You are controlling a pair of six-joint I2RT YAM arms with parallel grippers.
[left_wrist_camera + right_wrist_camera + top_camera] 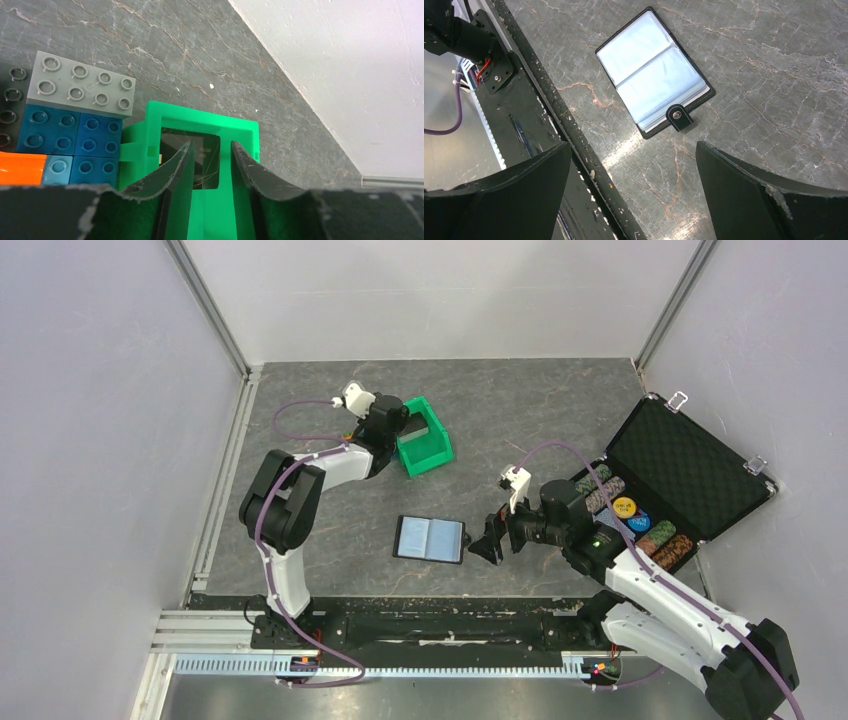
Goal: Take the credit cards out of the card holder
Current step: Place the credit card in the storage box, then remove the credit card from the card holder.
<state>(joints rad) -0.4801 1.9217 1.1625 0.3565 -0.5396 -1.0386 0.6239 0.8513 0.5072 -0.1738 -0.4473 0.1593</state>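
The right gripper [632, 150] gapes wide and empty at 3 o'clock of the card holder [430, 538]. The left gripper [211, 146], narrowly parted, grips nothing above the green bin [200, 112] at 12 o'clock of it. The card holder lies unfolded on the worktop [540, 410]: light, glossy, probably slippery. One credit card [197, 139] lies in the bin; thin and stiff, best pinched by an edge.

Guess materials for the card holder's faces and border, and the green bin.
Card holder: the faces look like clear glossy plastic sleeves, given the pale-blue glare. The black border looks like matte leather or an imitation; can't tell which. Green bin: likely rigid moulded plastic, uniform colour, smooth with a slight sheen.
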